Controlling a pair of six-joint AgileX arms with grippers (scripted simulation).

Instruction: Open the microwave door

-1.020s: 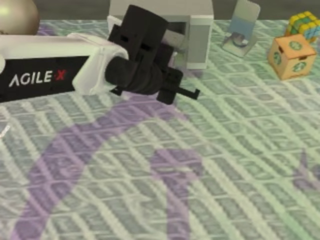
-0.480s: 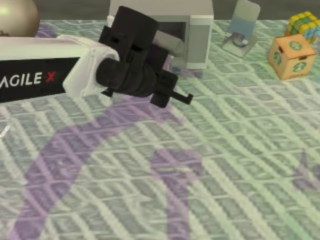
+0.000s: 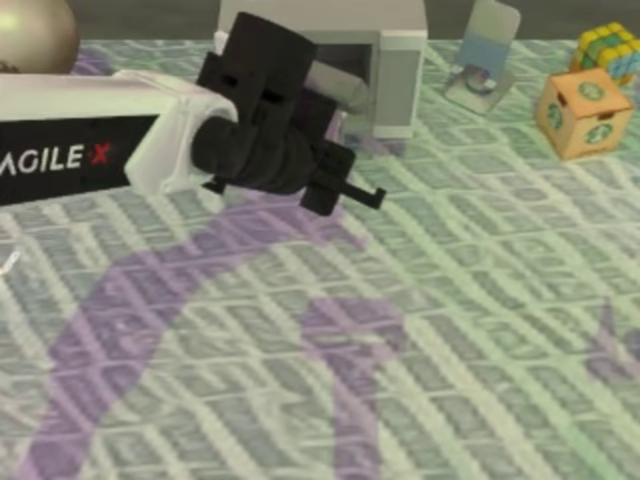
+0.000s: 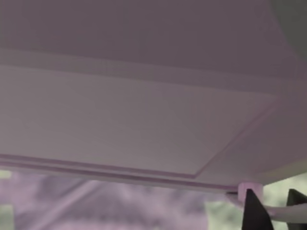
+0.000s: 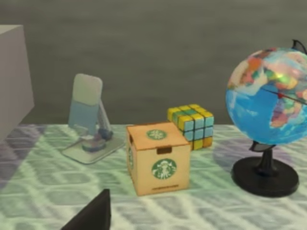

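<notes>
Left end effector (image 3: 345, 185) extended rightward.

our left arm (image 3: 150, 140) hides most of the microwave door (image 3: 335, 85); the microwave (image 3: 395, 60) is cut off by the top view's upper edge.

Grey microwave (image 3: 395, 75) — door (image 3: 335, 85) ajar

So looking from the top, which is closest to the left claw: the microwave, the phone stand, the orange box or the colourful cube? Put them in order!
From the left claw, in the top view:
1. The microwave, right beside the claw at the table's far edge.
2. The phone stand, further right.
3. The orange box, near the right edge.
4. The colourful cube, far right corner.
</notes>
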